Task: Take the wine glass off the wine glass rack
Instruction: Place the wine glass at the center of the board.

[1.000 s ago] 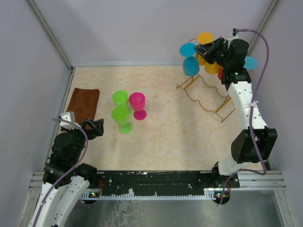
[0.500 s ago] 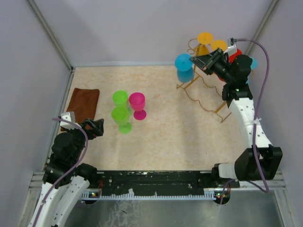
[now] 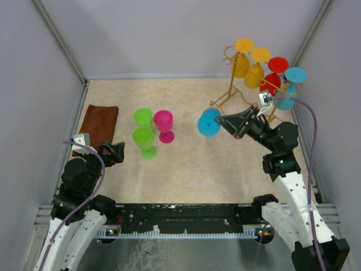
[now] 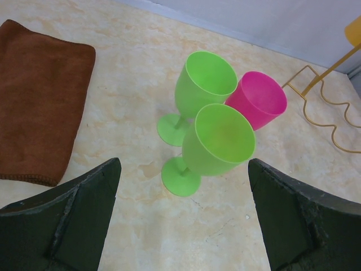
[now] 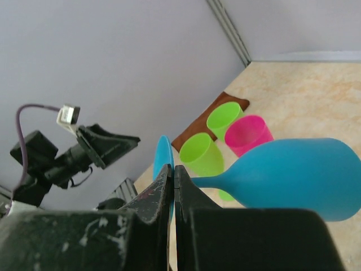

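Blue plastic, the wine glass (image 3: 209, 122) is in the air above the desk (image 3: 186, 164), lying on its side, clear of the wine glass rack (image 3: 230, 95) and apart from it on the near left; the right tool (image 3: 227, 122) has its jaws pinched tight on the stem, between foot and bowl, as the right wrist view shows plainly. The lift off the rack therefore looks done; what seems left is to turn the glass upright, stand it on the desk and let go, perhaps by the two green glasses (image 3: 144, 129) and the pink glass (image 3: 164, 125) standing there. The left tool (image 3: 114, 151) is spread wide with nothing in it, hovering near those three, just beside a brown cloth (image 3: 99, 125); on the rack hang two orange glasses, one red and another blue one.
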Controlling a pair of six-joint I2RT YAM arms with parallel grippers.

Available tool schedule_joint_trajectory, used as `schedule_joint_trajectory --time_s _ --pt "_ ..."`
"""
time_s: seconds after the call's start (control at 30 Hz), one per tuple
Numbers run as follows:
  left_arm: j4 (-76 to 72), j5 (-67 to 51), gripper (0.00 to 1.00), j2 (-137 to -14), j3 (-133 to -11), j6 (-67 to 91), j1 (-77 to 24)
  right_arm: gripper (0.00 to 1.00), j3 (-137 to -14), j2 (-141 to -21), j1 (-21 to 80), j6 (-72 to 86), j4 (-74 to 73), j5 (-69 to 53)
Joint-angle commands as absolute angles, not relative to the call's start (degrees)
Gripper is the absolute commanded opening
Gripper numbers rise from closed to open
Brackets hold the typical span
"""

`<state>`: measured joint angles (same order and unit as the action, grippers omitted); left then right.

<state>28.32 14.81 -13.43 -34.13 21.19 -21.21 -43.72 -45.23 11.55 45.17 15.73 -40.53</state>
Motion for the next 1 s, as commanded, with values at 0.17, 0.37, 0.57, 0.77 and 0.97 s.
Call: schedule_joint_trajectory --time_s 0.17,0.37,0.57,0.77,0.97 --pt "23.0 1.0 0.99 -11.7 -34.5 22.4 -21.1 0.00 -28.5 -32.6 16.1 43.5 24.5 -47.6" --pt "6.8 -27.4 0.95 -16.0 -33.4 33.7 -21.1 0.00 -25.2 -30.3 17.7 38.1 23.6 -53.6" --pt "-6.3 -41.6 0.84 -27.4 -33.1 42.9 -21.2 0.00 -23.3 -31.8 21.2 37.2 26.3 -55.9" --pt "-11.0 -40.2 0.83 -28.7 -30.7 45.4 -23.3 0.00 -24.5 -34.3 27.9 34.1 25.6 -53.1" --pt "-11.3 -30.9 0.81 -33.9 -30.8 41.7 -36.5 0.00 -26.0 -39.3 32.0 33.3 27.4 -50.5"
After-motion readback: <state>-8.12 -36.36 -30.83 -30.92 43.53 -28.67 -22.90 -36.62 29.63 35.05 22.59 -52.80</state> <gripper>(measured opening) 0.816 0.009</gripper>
